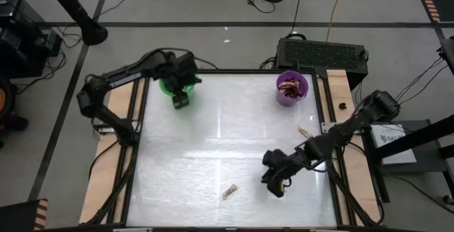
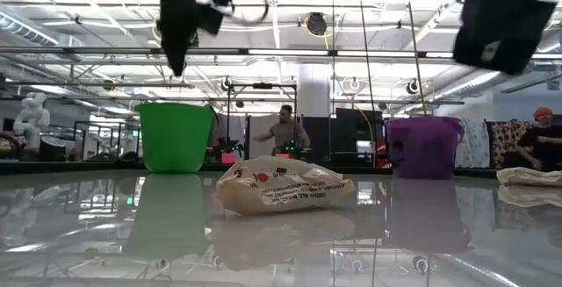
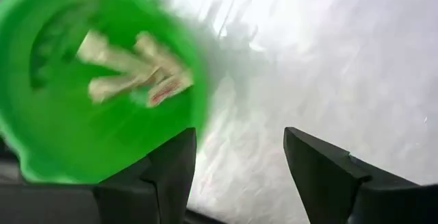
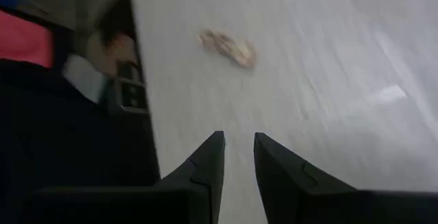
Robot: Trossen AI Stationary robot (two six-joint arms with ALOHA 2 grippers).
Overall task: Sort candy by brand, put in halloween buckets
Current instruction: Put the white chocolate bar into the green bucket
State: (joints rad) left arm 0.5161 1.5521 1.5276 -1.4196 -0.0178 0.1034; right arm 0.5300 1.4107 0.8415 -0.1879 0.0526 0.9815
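The green bucket [image 1: 169, 86] stands at the table's far left with several pale candy pieces [image 3: 137, 66] inside. My left gripper [image 3: 239, 135] hangs open just beside it on the near side, over bare table, pointing down, nothing between its fingers. The purple bucket [image 1: 291, 89] stands at the far right and holds dark red-brown candy [image 1: 289, 85]. One pale candy [image 1: 229, 191] lies flat near the front edge. Another pale candy [image 1: 305, 130] lies near the right edge. My right gripper [image 1: 275, 184] is raised right of the front candy [image 4: 229, 46], slanting down, its fingers a narrow gap apart and empty.
The table top [image 1: 213, 140] between the buckets and the front candy is bare and glossy. In the low view the front candy [image 2: 281, 186] lies between the green bucket [image 2: 176, 136] and the purple bucket [image 2: 424, 147]. People [image 2: 285, 131] stand in the room beyond.
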